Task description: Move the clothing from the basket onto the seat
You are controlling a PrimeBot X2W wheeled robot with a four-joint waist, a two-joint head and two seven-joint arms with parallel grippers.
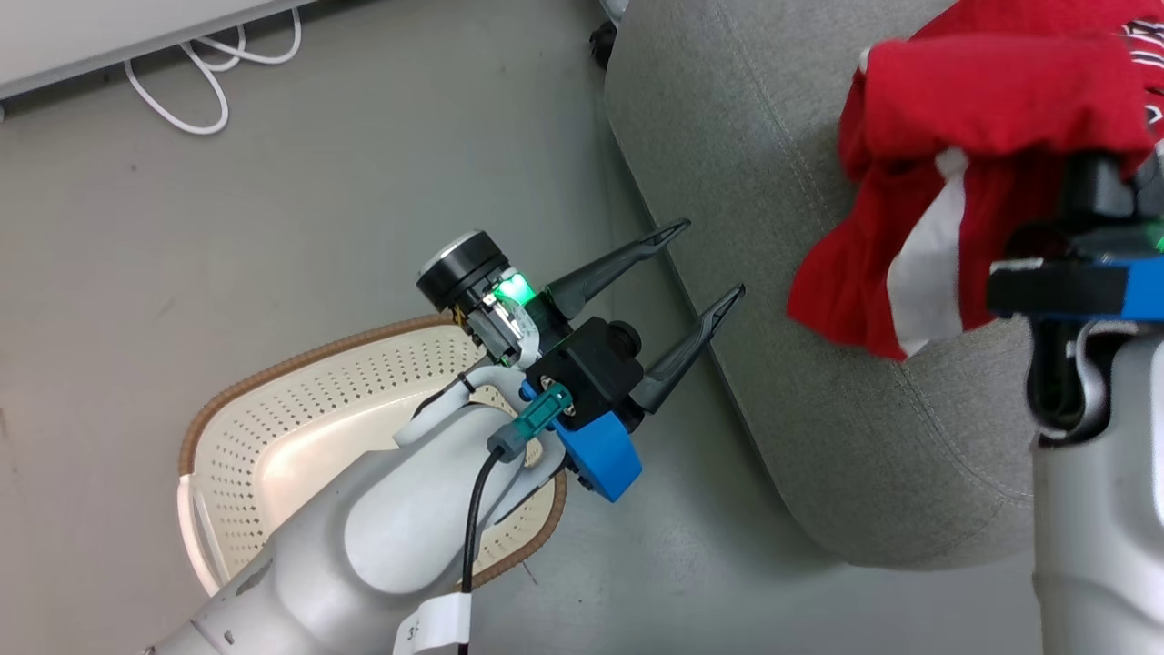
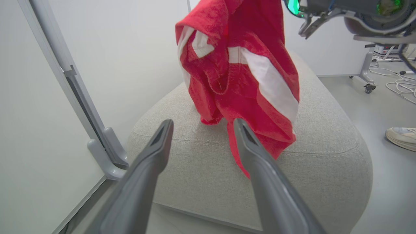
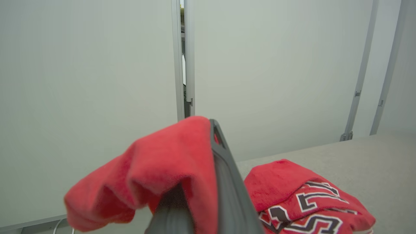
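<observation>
A red garment with white stripes [image 1: 982, 118] hangs over the grey seat [image 1: 818, 409], its lower folds touching the cushion. My right gripper [image 3: 213, 126] is shut on the garment's top, and the red cloth [image 3: 169, 162] drapes over one finger. A second red garment with dark-and-white lettering [image 3: 308, 201] lies on the seat [image 3: 373, 152]. My left gripper [image 1: 714, 257] is open and holds nothing, beside the seat's edge and above the floor. In the left wrist view its fingers [image 2: 162, 139] point at the hanging garment [image 2: 234, 81]. The cream basket [image 1: 300, 359] stands on the floor under my left forearm, and the part I can see is bare.
White cables [image 1: 209, 82] lie on the floor at the far left by a wall panel. A person's shoe [image 2: 403, 138] rests on the floor beside the seat [image 2: 325, 136]. A wheeled stand leg [image 2: 369, 87] and more cables sit beyond it.
</observation>
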